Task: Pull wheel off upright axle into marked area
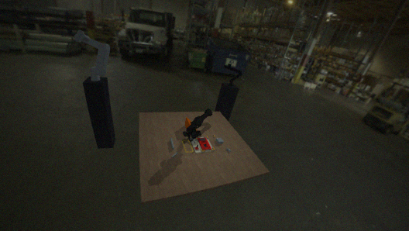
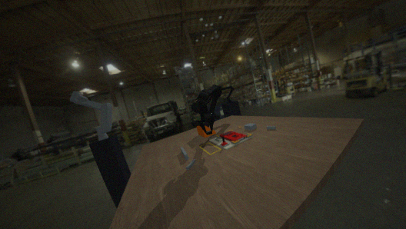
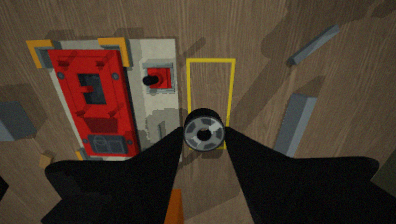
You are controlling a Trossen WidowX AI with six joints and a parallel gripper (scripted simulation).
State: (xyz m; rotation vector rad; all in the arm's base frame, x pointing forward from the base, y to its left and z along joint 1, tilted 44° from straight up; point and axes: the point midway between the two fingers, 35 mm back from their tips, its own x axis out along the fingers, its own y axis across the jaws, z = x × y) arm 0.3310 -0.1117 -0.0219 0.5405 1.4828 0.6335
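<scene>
The wheel (image 3: 204, 134), black with a grey spoked face, is between the fingertips of my gripper (image 3: 203, 130), which is shut on it. In the wrist view it covers the near end of the marked area, a yellow outline (image 3: 211, 60) (image 1: 189, 152) (image 2: 216, 152) on the table. It appears raised above the table; the exact height is hard to tell. The upright axle (image 3: 150, 80) (image 2: 224, 140), with a black tip, stands bare on its red base (image 3: 166, 78), left of the outline in the wrist view. The wheel is too small to make out in the top and exterior views.
A red panel (image 3: 104, 120) (image 1: 204, 143) (image 2: 234, 136) lies on the pale board beside the axle. An orange block (image 1: 187, 123) (image 2: 204, 131) (image 3: 174, 207) stands near the arm. Grey blocks (image 3: 296, 122) (image 3: 315, 45) lie beyond the outline, and another grey block (image 3: 16, 121) is left of the panel.
</scene>
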